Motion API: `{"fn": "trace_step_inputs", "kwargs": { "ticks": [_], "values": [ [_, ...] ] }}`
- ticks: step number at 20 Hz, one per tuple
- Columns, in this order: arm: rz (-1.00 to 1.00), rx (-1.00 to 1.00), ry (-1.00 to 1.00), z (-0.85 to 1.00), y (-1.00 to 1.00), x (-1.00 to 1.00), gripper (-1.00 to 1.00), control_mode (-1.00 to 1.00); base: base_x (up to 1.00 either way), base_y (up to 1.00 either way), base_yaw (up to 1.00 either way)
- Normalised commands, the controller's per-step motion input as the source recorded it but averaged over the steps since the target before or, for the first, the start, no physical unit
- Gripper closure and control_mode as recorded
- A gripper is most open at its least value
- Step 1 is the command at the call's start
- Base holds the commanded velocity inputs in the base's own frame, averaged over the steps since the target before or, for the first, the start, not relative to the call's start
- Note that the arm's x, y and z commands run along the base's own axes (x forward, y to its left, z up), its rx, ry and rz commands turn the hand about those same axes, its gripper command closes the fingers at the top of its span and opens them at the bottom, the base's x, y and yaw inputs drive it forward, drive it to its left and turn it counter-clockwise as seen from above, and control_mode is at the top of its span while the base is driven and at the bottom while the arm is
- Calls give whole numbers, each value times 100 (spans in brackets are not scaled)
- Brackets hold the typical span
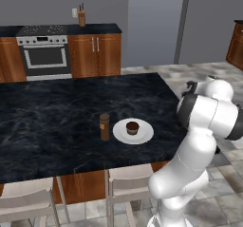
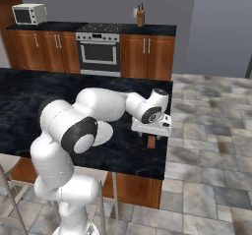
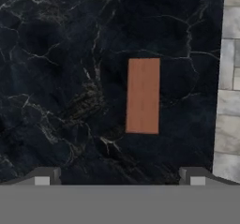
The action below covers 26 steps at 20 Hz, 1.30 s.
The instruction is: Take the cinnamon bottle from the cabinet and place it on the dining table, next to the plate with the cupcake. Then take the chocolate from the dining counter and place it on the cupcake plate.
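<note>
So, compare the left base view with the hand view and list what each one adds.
Left base view: the bottle standing beside the plate with the cupcake, plus the stove and chairs. Hand view: the chocolate lying flat near the table's edge, with the open end effector above it. Both: the black table and the tiled floor.

A steel oven (image 1: 45, 55) sits between wooden cupboards (image 1: 95, 55) under a dark back counter (image 2: 142, 29). A knife block (image 1: 81, 17) stands on that counter, and a white microwave (image 2: 28, 14) at its far end. Pale stools (image 1: 126, 183) stand on the tiled floor (image 2: 211, 131).
</note>
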Motion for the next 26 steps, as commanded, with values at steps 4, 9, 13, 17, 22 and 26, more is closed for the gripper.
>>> {"fn": "trace_step_inputs", "kwargs": {
  "ticks": [4, 9, 13, 17, 22, 26],
  "values": [
    [0, 1, 1, -31, -4, 32, -100, -100, 0, 0, 0],
    [0, 0, 0, -31, 0, 29, -100, -100, 0, 0, 0],
    [0, 0, 4, -28, -6, 13, -100, -100, 0, 0, 0],
    [0, 0, 2, -27, 0, 8, -100, -100, 0, 0, 0],
    [0, 0, 1, -21, 0, 9, -100, -100, 0, 0, 0],
    [0, 0, 0, -16, 0, 12, -100, -100, 0, 0, 0]
  ]
}}
